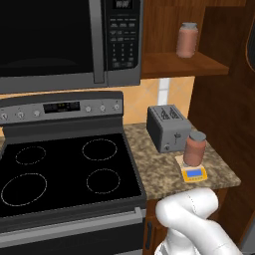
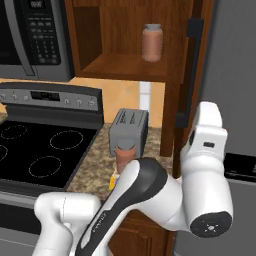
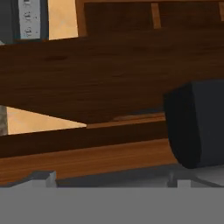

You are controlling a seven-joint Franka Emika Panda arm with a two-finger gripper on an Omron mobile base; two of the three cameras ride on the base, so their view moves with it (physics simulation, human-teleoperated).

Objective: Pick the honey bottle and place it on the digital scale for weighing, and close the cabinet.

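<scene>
You see the honey bottle (image 1: 194, 148) standing on the digital scale (image 1: 193, 173), whose blue display shows no legible digits. The hand (image 3: 109, 181) is open, fingers spread beside the cabinet (image 3: 87, 83) door's black handle (image 3: 197, 122).

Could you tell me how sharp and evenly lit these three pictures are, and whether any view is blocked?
Left base view: flat, even light, honey bottle crisp on the digital scale. Right base view: the arm's white body covers only the lower part of the bottle. Hand view: close and soft, dark cabinet wood fills it, with a blurry black handle.
</scene>
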